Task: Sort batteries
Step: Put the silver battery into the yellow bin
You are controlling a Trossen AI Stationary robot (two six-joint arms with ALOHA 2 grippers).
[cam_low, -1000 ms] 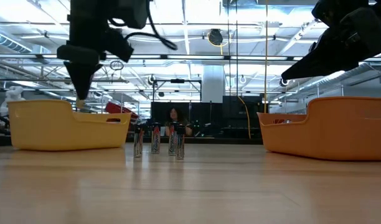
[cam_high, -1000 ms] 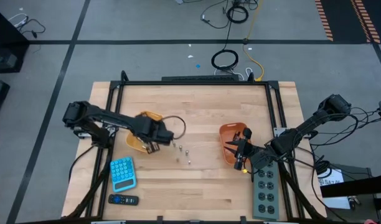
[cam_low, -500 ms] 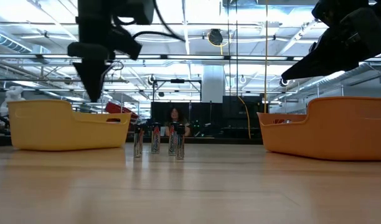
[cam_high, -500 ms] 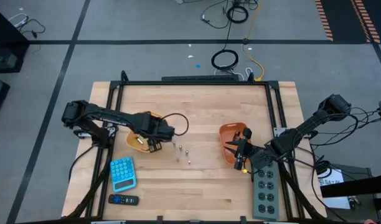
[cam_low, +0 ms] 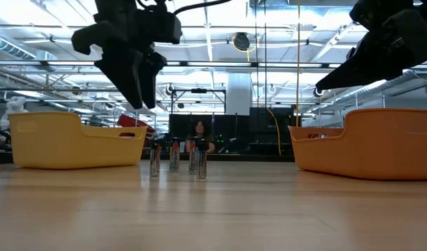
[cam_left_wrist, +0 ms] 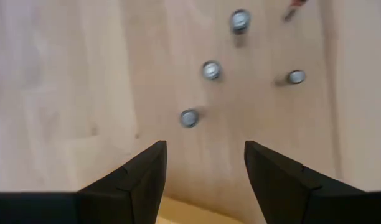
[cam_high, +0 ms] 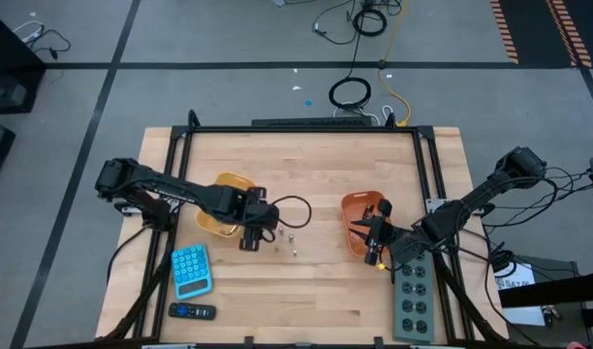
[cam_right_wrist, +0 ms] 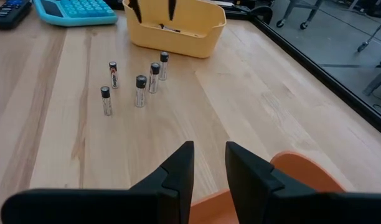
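Observation:
Several small batteries (cam_high: 286, 237) stand upright on their ends on the wooden table, between a yellow tray (cam_high: 215, 225) and an orange tray (cam_high: 358, 206). The left wrist view looks down on their tops (cam_left_wrist: 210, 70); the right wrist view shows them from the side (cam_right_wrist: 141, 91). My left gripper (cam_left_wrist: 206, 162) hangs open above the table just right of the yellow tray, short of the nearest battery (cam_left_wrist: 188, 117), with nothing between its fingers. My right gripper (cam_right_wrist: 209, 165) hovers over the orange tray's near part, its fingers a narrow gap apart and holding nothing.
A blue calculator (cam_high: 191, 269) and a black remote (cam_high: 192, 311) lie near the front left. A grey power strip (cam_high: 413, 291) sits at the front right edge. A dark batch of batteries lies inside the yellow tray (cam_right_wrist: 172, 28). A person stands far behind the table (cam_low: 197, 130).
My left gripper has gone from above the yellow tray toward the table's right, to the standing batteries, and has opened. The batteries and my right gripper have kept still.

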